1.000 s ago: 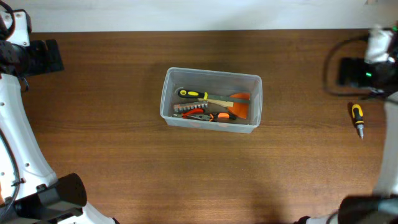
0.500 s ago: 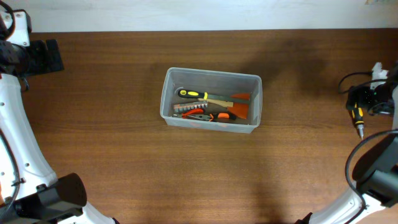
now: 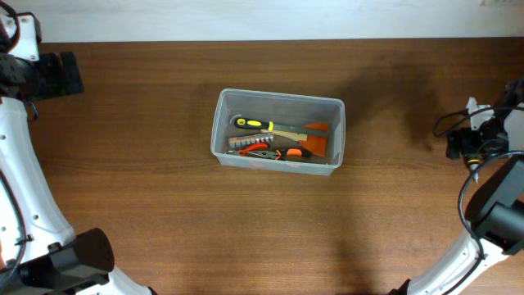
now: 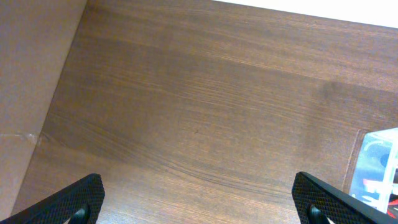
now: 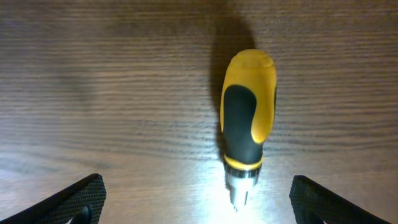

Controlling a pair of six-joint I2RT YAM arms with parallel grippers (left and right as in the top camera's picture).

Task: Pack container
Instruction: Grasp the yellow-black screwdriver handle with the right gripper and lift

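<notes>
The right gripper (image 5: 198, 200) was seen with its two fingers (image 5: 74, 199) set wide apart and nothing clamped between them. In the right wrist view a stubby screwdriver (image 5: 249, 106) with a yellow and black handle lay flat on the table (image 3: 164, 213) in the gap between the fingers. It was touched by neither finger, and its rounded butt was turned to 12 o'clock and its metal end to 6 o'clock. From overhead this gripper was found near the table's edge at 3 o'clock, where the screwdriver's handle was hidden beneath it. The left gripper (image 4: 200, 202) was likewise spread apart and empty, held over bare wood at about 10 o'clock of the table, well apart from everything else; only a corner of the container (image 4: 380, 163) was caught at 4 o'clock of its view. The container (image 3: 278, 94), a clear rectangular tub, was placed near the middle of the table, well apart from both grippers. Inside it a long yellow-handled screwdriver (image 3: 254, 124) was laid toward 12 o'clock, orange-handled pliers (image 3: 274, 152) toward 6 o'clock and an orange scraper (image 3: 316, 141) toward 3 o'clock. A small ridged item at 9 o'clock could not be made out.
</notes>
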